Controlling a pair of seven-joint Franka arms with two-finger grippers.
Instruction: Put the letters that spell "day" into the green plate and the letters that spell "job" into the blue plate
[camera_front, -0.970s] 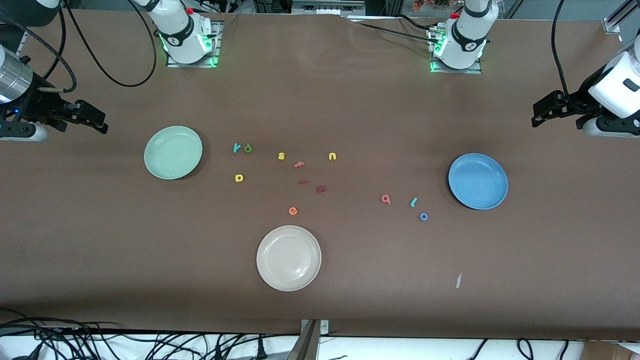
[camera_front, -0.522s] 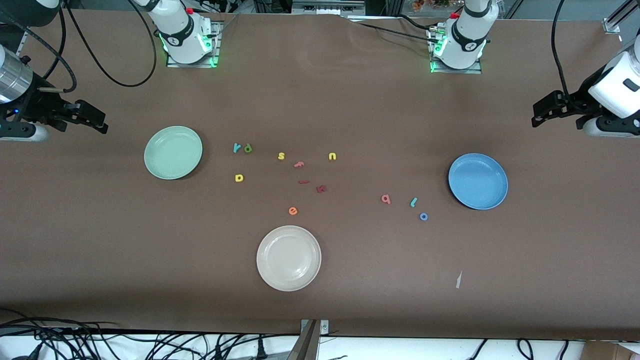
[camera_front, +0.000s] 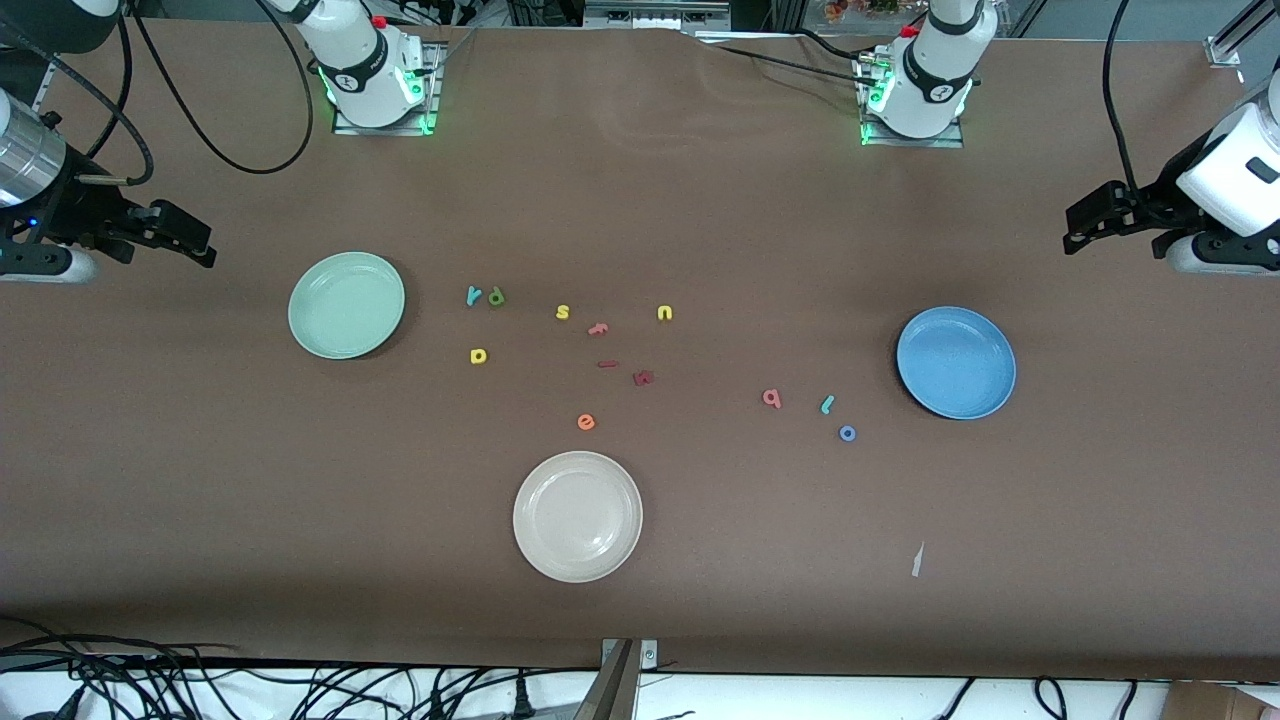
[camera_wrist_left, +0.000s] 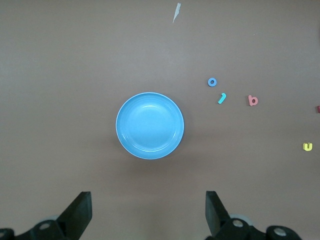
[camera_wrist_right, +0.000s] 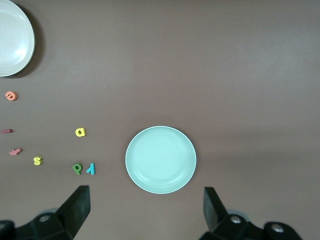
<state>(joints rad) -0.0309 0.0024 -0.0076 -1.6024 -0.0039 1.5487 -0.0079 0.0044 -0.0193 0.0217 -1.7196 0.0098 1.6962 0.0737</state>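
The green plate (camera_front: 346, 305) lies toward the right arm's end of the table, the blue plate (camera_front: 956, 362) toward the left arm's end. Beside the green plate lie the teal y (camera_front: 474, 295), the dark green d (camera_front: 496, 296) and the yellow a (camera_front: 478, 355). Beside the blue plate lie the pink b (camera_front: 771, 398), the teal j (camera_front: 827, 404) and the blue o (camera_front: 847, 433). My right gripper (camera_front: 190, 238) hangs open over bare table past the green plate (camera_wrist_right: 160, 159). My left gripper (camera_front: 1085, 222) hangs open over bare table past the blue plate (camera_wrist_left: 150, 125). Neither holds anything.
A cream-white plate (camera_front: 577, 516) sits nearest the front camera. Mid-table lie a yellow s (camera_front: 563, 312), a yellow u (camera_front: 665, 313), an orange e (camera_front: 586, 422), a pink piece (camera_front: 598, 328) and two dark red pieces (camera_front: 643, 378). A small pale scrap (camera_front: 916, 560) lies near the front edge.
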